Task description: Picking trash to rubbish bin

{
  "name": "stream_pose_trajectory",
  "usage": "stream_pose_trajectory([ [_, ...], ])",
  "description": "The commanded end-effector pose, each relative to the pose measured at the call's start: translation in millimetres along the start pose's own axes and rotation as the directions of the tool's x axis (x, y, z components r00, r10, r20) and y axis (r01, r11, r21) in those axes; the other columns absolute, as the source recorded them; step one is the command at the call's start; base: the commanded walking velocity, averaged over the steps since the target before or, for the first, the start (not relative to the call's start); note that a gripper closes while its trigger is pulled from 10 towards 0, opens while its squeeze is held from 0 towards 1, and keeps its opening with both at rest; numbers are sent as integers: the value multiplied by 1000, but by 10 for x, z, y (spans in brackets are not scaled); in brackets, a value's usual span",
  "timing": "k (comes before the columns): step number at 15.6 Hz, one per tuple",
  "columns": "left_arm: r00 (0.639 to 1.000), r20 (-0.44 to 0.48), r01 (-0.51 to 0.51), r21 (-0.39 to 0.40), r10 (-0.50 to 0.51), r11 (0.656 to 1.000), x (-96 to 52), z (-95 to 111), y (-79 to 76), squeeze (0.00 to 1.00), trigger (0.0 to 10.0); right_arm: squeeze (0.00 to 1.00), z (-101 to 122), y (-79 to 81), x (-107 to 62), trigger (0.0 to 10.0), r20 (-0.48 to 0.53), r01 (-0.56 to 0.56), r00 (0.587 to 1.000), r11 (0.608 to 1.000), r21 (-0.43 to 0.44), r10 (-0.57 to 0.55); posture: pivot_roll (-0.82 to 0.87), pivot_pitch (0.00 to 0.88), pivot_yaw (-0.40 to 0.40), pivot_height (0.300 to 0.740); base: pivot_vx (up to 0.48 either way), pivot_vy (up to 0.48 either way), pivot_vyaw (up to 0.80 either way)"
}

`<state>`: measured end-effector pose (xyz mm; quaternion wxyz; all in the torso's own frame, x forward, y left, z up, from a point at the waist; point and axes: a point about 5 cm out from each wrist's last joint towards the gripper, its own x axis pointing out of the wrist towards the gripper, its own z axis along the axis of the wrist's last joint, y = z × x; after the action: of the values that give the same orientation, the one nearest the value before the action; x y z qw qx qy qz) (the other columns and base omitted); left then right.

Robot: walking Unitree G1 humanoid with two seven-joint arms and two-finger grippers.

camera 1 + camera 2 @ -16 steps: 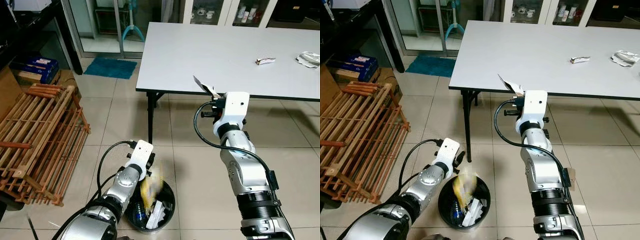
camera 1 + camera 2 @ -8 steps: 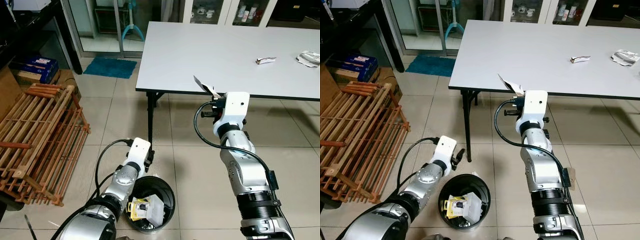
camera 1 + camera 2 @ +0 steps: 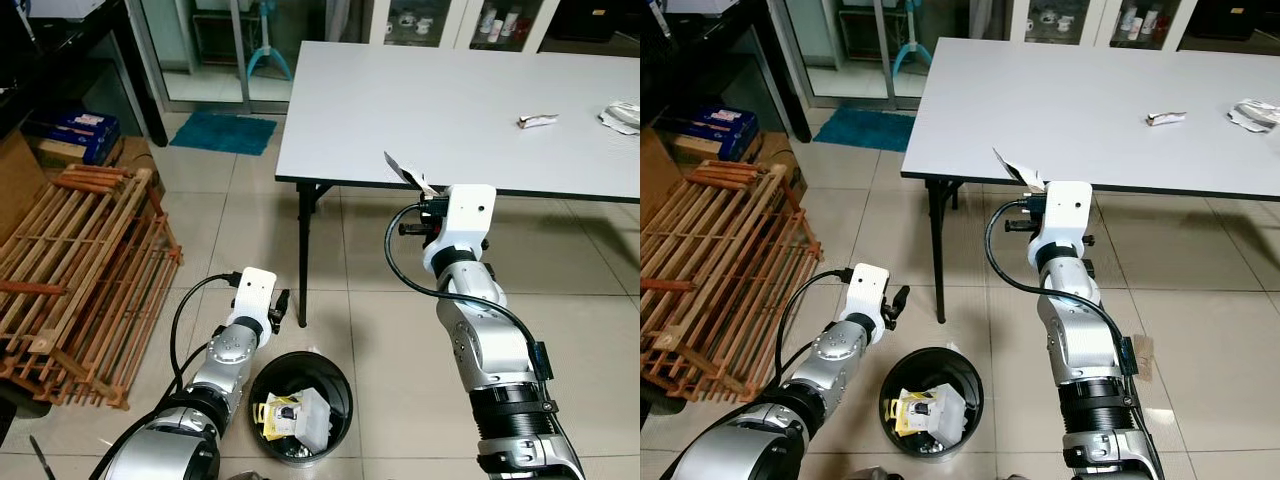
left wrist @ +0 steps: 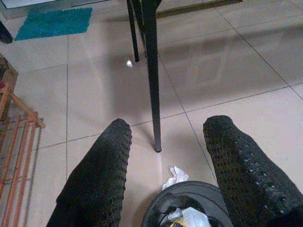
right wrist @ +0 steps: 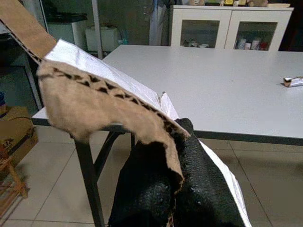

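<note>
My right gripper (image 5: 175, 189) is clamped on a torn brown-and-white paper wrapper (image 5: 102, 97) beside the white table (image 3: 450, 100); my left gripper (image 4: 163, 156) hangs spread, empty, just beside the round black rubbish bin (image 3: 300, 405).

The black round rubbish bin (image 3: 300, 405) stands on the floor with wrappers inside. A torn brown-white paper scrap (image 5: 102, 90) is pinched, probably cardboard.

Bin (image 3: 300, 405) before table (image 3: 450, 110), wooden rack (image 3: 80, 270) to its left.
</note>
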<state>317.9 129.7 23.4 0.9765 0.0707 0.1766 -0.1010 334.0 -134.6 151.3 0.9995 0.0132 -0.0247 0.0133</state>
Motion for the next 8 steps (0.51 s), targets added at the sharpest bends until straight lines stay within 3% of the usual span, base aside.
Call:
stream_pose_trajectory([
  [1, 999, 32, -6, -5, 6, 1000, 22, 79, -2, 0, 10000, 0, -8, -17, -4, 10000, -10, 3, 1000, 1000, 2, -3, -32, 50, -10, 740, 0, 352, 0],
  [8, 999, 47, -3, -1, 4, 1000, 38, 127, -16, 0, 10000, 0, -11, -19, -1, 10000, -13, 4, 1000, 1000, 0, -4, -32, 48, -9, 740, 0, 362, 0],
])
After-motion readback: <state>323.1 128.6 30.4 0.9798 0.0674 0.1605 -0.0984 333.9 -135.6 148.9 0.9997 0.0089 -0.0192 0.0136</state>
